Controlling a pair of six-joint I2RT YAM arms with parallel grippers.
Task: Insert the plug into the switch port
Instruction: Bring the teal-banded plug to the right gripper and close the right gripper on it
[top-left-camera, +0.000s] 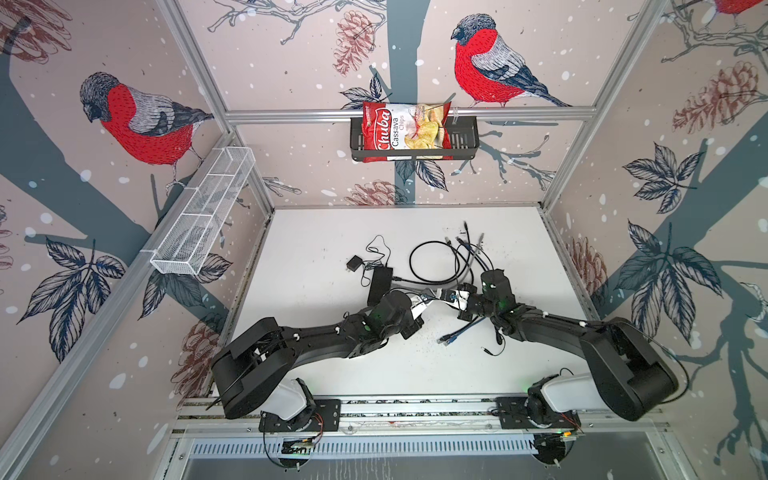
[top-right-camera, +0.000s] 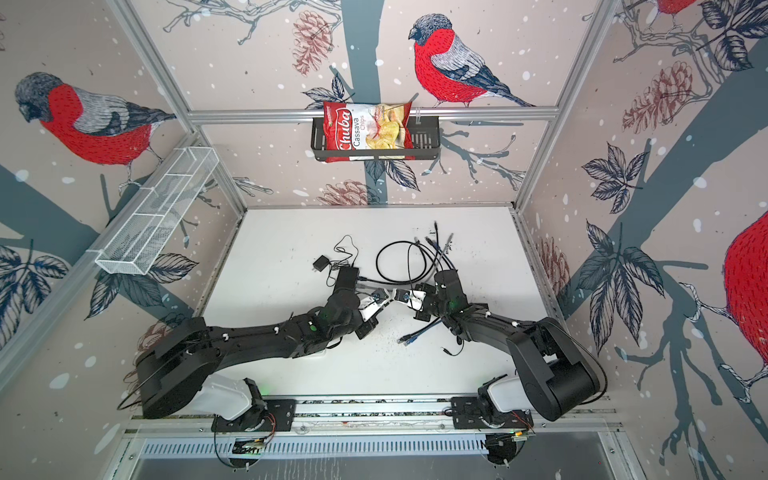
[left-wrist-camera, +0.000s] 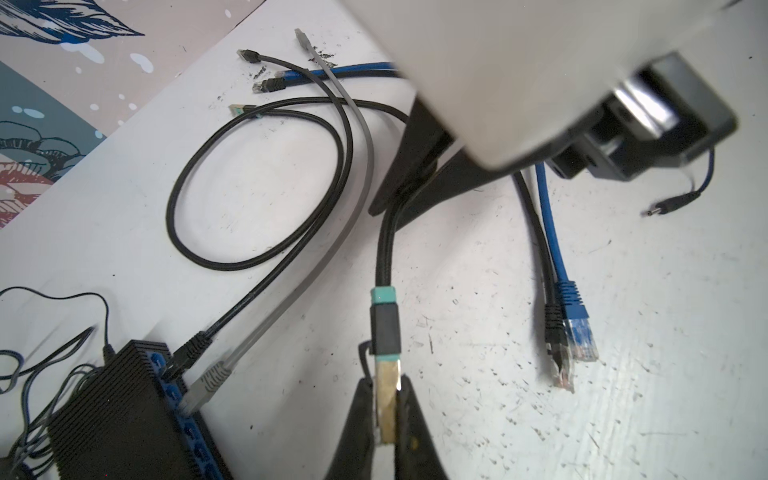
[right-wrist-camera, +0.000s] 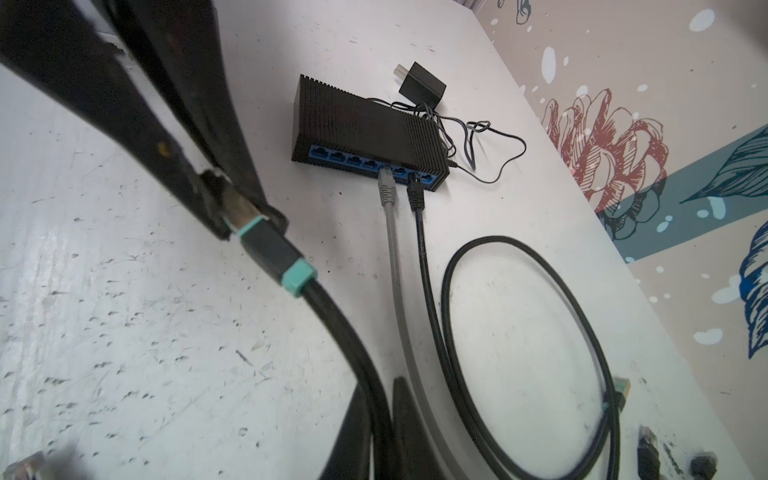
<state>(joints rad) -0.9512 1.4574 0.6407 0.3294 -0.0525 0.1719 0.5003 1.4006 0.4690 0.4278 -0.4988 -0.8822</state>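
Metal-shelled, with a teal band at each end of its black boot, the plug (left-wrist-camera: 386, 370) sits nose-first between the pads of your left end effector (left-wrist-camera: 387, 399). That end effector is clamped shut on the plug. The plug is well apart from the switch (left-wrist-camera: 116, 407) and looks to be lifted clear of the table (left-wrist-camera: 478, 374). Your right end effector (right-wrist-camera: 380, 432) is closed around the plug's braided cable (right-wrist-camera: 357, 353) further back along its run.

So you have the grasp, steadied by both arms. I judge you about midway: carrying the plug over, lining it up and pushing it home are not yet done.

The right wrist view gives you the blue port face (right-wrist-camera: 345, 158). A grey cable (right-wrist-camera: 387, 189) and a black cable (right-wrist-camera: 415, 193) are already seated there, and several ports look free. The left wrist view shows the ports only edge-on. It does show the plug's shell in the grip clearly, and a loose blue connector (left-wrist-camera: 579, 332) lying on the table. In both top views the plug is too small and too crowded by the arms to read.
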